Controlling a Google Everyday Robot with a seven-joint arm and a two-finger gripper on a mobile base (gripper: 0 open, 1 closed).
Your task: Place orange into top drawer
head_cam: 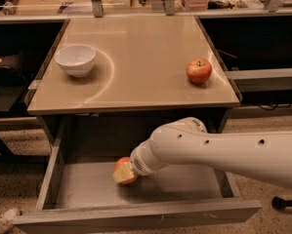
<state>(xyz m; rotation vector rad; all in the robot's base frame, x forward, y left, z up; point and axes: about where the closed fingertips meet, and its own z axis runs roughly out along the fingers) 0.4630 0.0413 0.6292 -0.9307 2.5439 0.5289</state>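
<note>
The orange (126, 166) is inside the open top drawer (84, 186), left of its middle and low over the grey bottom. My gripper (123, 174) reaches down into the drawer from the right and is shut on the orange, with a pale fingertip (117, 178) across its lower front. The white arm (219, 147) crosses the drawer's right half and hides that part of the bottom. I cannot tell whether the orange touches the drawer floor.
A red-yellow apple (198, 71) sits on the beige table top (140, 57) at the right. A white bowl (75, 60) stands at the left. The table edge overhangs the back of the drawer. Shelves with clutter run along the back.
</note>
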